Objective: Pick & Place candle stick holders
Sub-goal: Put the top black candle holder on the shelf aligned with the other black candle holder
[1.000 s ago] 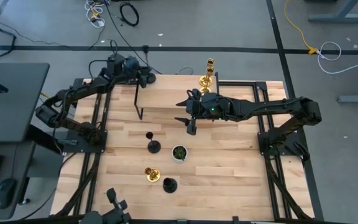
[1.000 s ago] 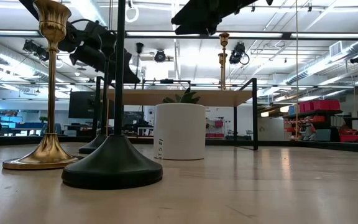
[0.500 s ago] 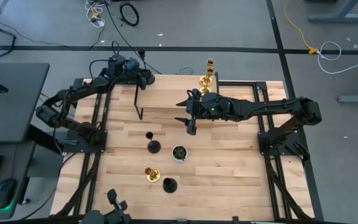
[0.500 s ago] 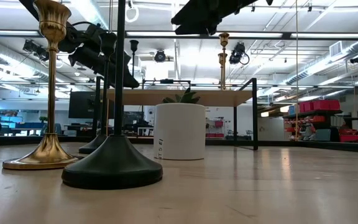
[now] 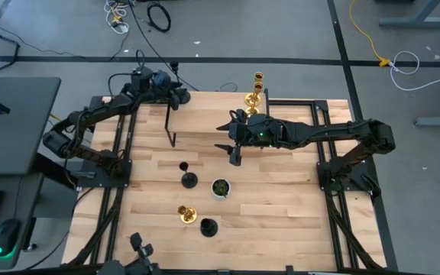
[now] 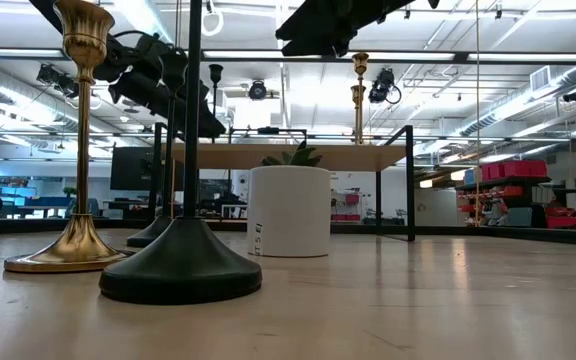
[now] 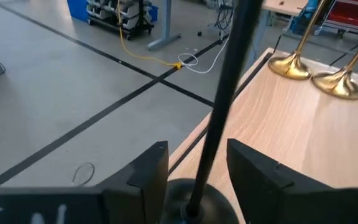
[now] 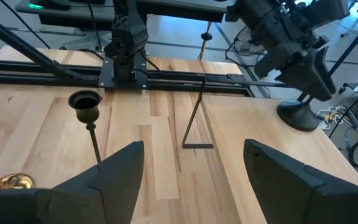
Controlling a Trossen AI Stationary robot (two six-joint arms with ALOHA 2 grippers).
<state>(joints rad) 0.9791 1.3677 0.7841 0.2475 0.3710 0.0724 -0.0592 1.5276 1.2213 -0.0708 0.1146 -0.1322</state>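
Black holder in hand: the left gripper (image 7: 191,180) has its two fingers set either side of a black candle stick holder (image 7: 229,93), the thin stem running up between them and the round base directly under them; the fingers stand a little apart and whether they press the stem I cannot tell.
Where that is: at the far left corner of the raised shelf (image 5: 205,114), the holder's base resting on the wood at its edge.
Gold pair: two gold holders (image 7: 312,65) stand ahead of the left gripper, across the same shelf top, bases just beside each other.
Right gripper: right gripper (image 5: 235,149) hangs over the middle of the table, fingers spread wide and holding nothing.
Below the right gripper: a black holder on the table (image 8: 87,109) stands near one finger, with the edge of a gold base (image 8: 8,182) beside it.
Near the table front: a gold holder (image 5: 185,213) and another black one (image 5: 208,227), with a white pot (image 5: 220,187) between them and the shelf.
Step in hand: likely setting the black holder down on the shelf.
Next move: if it stands steady, spread the fingers and draw straight back without brushing the stem.
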